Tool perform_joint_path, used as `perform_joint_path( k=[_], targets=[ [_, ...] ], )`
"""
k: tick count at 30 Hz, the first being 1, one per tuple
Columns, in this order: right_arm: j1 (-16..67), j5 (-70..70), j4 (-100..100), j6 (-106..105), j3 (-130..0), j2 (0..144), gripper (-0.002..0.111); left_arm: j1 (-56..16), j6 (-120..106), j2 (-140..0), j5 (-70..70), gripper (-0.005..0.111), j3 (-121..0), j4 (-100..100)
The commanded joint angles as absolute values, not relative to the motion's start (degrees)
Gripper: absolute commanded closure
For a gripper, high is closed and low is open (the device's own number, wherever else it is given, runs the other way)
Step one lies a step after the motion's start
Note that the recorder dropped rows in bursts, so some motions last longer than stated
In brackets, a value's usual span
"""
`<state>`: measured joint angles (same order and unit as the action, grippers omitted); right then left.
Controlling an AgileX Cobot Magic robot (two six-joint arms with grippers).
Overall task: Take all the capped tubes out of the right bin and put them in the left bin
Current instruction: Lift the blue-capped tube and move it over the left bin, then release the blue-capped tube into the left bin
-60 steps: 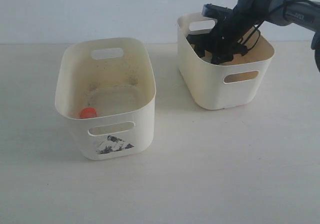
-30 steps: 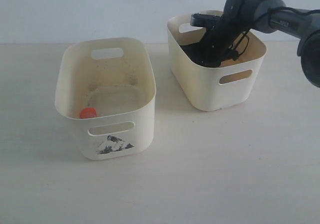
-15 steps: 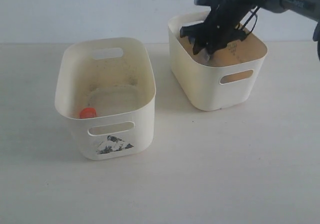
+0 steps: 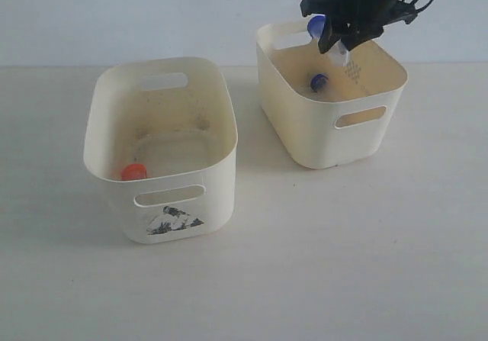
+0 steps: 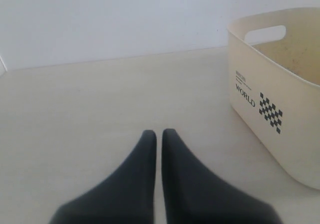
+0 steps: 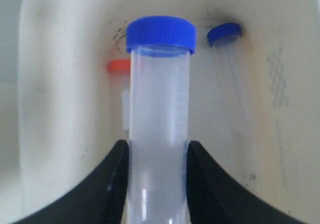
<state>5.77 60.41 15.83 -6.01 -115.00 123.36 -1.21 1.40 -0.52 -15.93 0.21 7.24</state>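
1. The right gripper (image 4: 337,28) is clamped on a blue-capped tube (image 4: 315,27). It pinches the clear body from both sides, and the cap sticks out past the fingertips.
2. That tube hangs in the air above the far-left part of the right bin (image 4: 305,131), clear of the rim.
3. A second blue tube (image 4: 319,82) lies on the floor of the right bin, below the gripper and apart from it.
4. The right wrist view also shows an orange tube (image 6: 119,66) against the bin's inner wall (only its cap is plain to see).
5. The left bin (image 4: 217,204) stands well to the left of the right one, nearer the camera. An orange cap (image 4: 134,172) sits in its near-left corner.
6. The left gripper (image 5: 156,138) sits well above the table (image 5: 75,108). Its jaws are pressed almost together, with nothing between them.
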Motion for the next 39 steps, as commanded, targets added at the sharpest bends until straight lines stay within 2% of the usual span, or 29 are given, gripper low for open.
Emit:
perform_joint_path(
  k=[1,7,12,17,20,27,28,30,35,36,37,38,39],
  targets=[
    [5.6,53.9,21.1,-8.7,-101.5,112.9,0.108,-1.1,2.1,-0.4,-15.0,0.102,0.0,6.9],
    [7.6,41.7,35.9,-14.0,-79.3,98.0,0.108,-1.1,2.1,-0.4,-15.0,0.102,0.0,6.9],
    [16.4,32.2,40.2,-15.4,-69.1,91.4,0.108,-1.1,2.1,-0.4,-15.0,0.102,0.0,6.9],
    [29.9,19.7,40.8,-14.3,-68.6,92.7,0.108,-1.1,2.1,-0.4,-15.0,0.102,0.0,6.9],
    [35.1,11.5,40.8,-13.8,-68.8,95.6,0.108,-1.1,2.1,-0.4,-15.0,0.102,0.0,6.9],
    [36.6,11.9,41.5,-10.7,-71.7,104.7,0.107,-1.1,2.1,-0.4,-15.0,0.102,0.0,6.9],
    [36.6,11.9,41.5,-10.7,-72.4,105.5,0.104,-1.1,2.1,-0.4,-15.0,0.102,0.0,6.9],
    [36.6,12.0,41.5,-10.7,-73.4,106.4,0.09,-1.1,2.1,-0.4,-15.0,0.102,0.0,6.9],
    [36.6,12.7,41.5,-10.7,-75.1,106.5,0.035,-1.1,2.1,-0.4,-15.0,0.102,0.0,6.9],
    [36.5,13.7,41.1,-10.7,-75.7,106.5,0.033,-1.1,2.1,-0.4,-15.0,0.102,0.0,6.9],
    [36.4,14.7,40.5,-10.8,-76.2,106.5,0.037,-1.1,2.1,-0.4,-15.0,0.102,0.0,6.9],
    [35.4,17.4,39.8,-11.2,-77.6,106.1,0.051,-1.1,2.1,-0.4,-15.0,0.102,0.0,6.9],
    [34.6,19.2,38.5,-11.2,-78.6,105.6,0.059,-1.1,2.1,-0.4,-15.0,0.102,0.0,6.9]
  ],
)
